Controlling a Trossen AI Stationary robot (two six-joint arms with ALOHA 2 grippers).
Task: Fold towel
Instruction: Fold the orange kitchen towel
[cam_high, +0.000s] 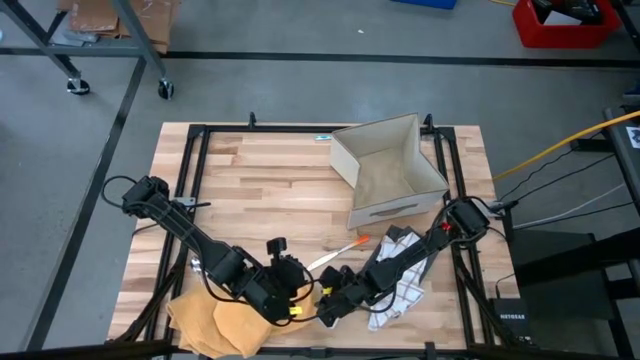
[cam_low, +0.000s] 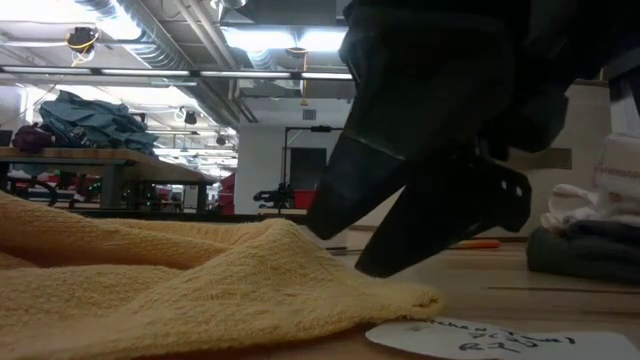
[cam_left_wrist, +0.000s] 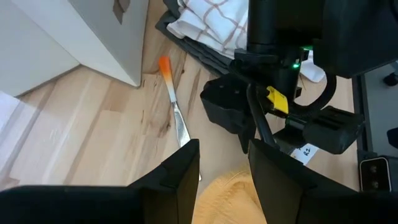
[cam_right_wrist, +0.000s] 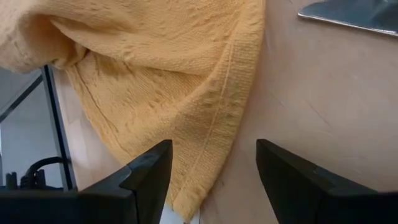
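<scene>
Yellow towel (cam_right_wrist: 155, 81) lies rumpled under both arms.
Right fingers (cam_right_wrist: 211, 177) gape empty at its hem; left fingers (cam_left_wrist: 224, 180) half-open, empty. Pinch the corner squarely first.

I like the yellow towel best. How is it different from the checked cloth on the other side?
The yellow towel is plain, while the checked cloth is white with dark lines. The yellow towel lies at the table's near left edge, under the left gripper; the checked cloth lies to the right, under the right arm. The yellow towel lies by itself; the checked cloth sits on a pile with darker cloth. Both are soft, rumpled fabric, not neatly folded.
</scene>
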